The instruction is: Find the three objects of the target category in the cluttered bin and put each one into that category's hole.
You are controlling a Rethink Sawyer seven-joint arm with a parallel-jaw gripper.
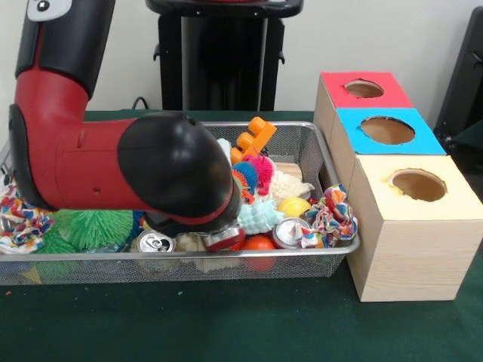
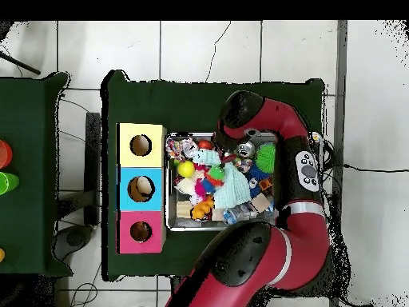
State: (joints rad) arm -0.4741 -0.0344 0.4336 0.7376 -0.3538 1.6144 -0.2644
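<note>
**Arm over the bin, gripper hidden**

Front view, left to right. The red and black arm (image 1: 113,162) fills the left and middle of the wire mesh bin (image 1: 332,162), its black elbow hanging over the bin's centre. The gripper itself cannot be made out in either view, so whether it is released or clenched cannot be told.

At the bin's left end lies a multicoloured fabric scrap (image 1: 23,219), with a green spiky ball (image 1: 94,226) just beside it under the arm. Along the bin's near edge sits a drink can (image 1: 155,243), top facing out, then an orange ball (image 1: 259,243) and a second can (image 1: 289,232). No writing on either can is readable. Behind these, right of the elbow: a pale teal knobbly toy (image 1: 260,216), a pink and blue spiky toy (image 1: 256,172), an orange plastic block piece (image 1: 255,137) toward the bin's far edge, a cream bumpy object (image 1: 290,185) and a yellow ball (image 1: 294,206). A second multicoloured fabric piece (image 1: 332,215) rests in the bin's near right corner.

Touching the bin's right edge stands a row of three boxes, each with one round hole on top: a red-topped box (image 1: 343,98) farthest back, a blue-topped box (image 1: 430,142) in the middle, a yellow-topped box (image 1: 411,241) nearest. All stand on the green desk (image 1: 226,324).

Which bin items belong to the target category cannot be told. In the overhead view the arm curves round over the bin's right side.
</note>
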